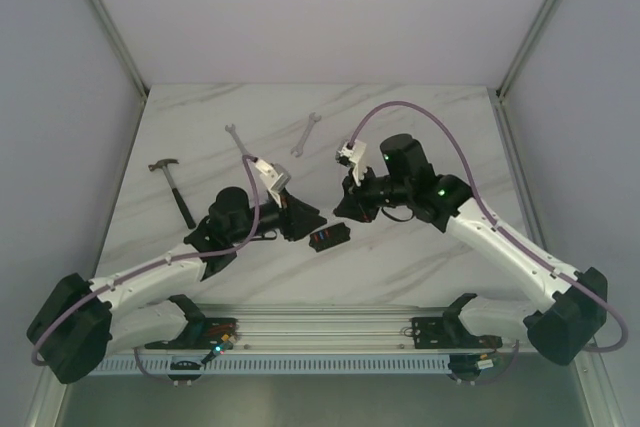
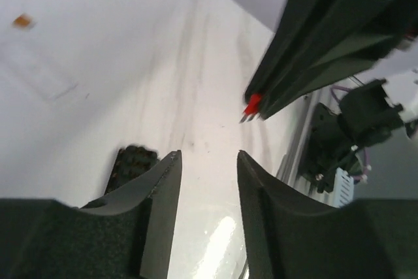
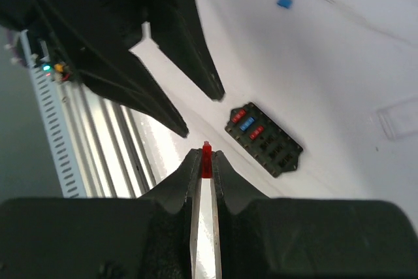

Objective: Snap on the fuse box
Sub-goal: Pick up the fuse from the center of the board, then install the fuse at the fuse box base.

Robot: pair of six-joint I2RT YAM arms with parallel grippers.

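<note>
Black fuse box (image 3: 264, 138) lies near right end effector (image 3: 207, 155) pinching a red fuse (image 3: 207, 164).

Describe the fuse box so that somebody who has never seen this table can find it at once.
Start at the white marbled table and go to its near middle, where the left tool and right tool almost meet. The fuse box lies flat there. Unlike the hammer and wrenches farther back, it is a small black rectangle with red and blue fuses in its slots.
</note>
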